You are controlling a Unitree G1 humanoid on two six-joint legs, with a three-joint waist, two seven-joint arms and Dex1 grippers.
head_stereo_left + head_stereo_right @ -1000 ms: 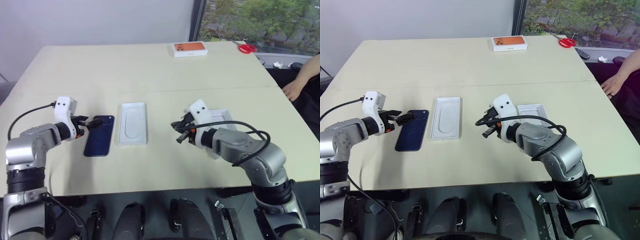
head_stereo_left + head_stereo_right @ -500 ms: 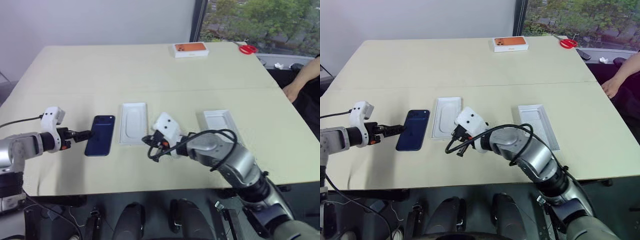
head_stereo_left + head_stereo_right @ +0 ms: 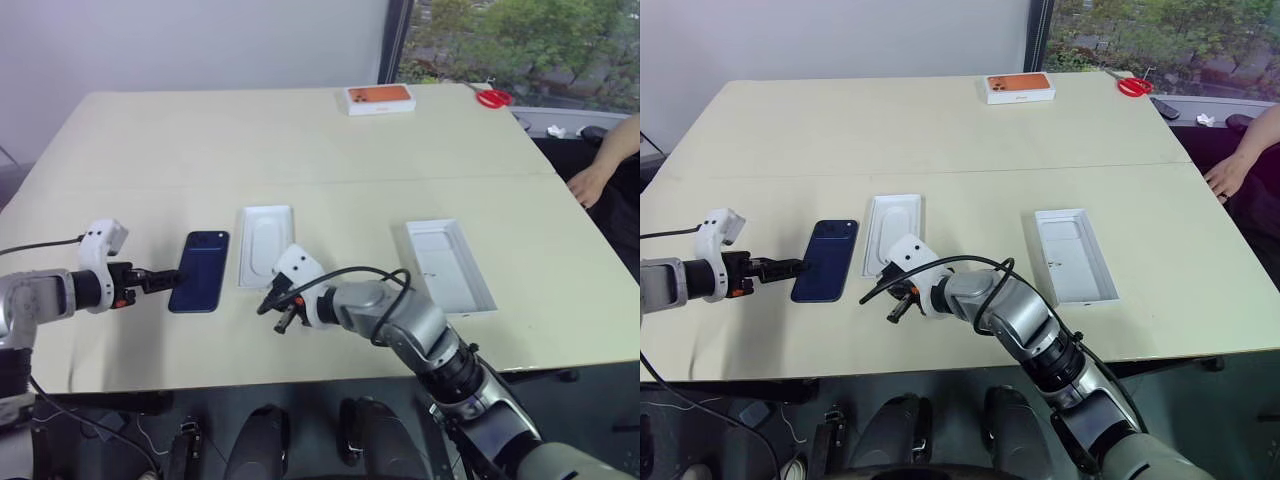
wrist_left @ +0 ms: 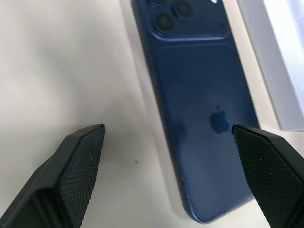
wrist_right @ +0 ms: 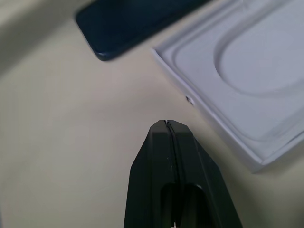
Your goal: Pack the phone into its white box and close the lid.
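The slim dark navy-blue phone [image 3: 199, 271] with its glossy back up lies flat at centre left of the head view, untouched. Just to its right sits a flat white insert with an oval recess [image 3: 266, 260]. The shallow white cardboard box [image 3: 449, 266] lies open at centre right, well apart from the phone. The left gripper [image 3: 163, 278] hovers at the phone's left edge with its black fingers [image 4: 78, 156] spread wide, holding nothing. The right gripper [image 3: 277, 311], clenched tight and empty, hangs low over the beige table [image 3: 300, 140] below the insert, pointing toward the phone's near end. The step in hand looks like picking up the phone (nothing grasped yet). Next, one gripper probably has to lift an edge, since the phone lies flush with the table.
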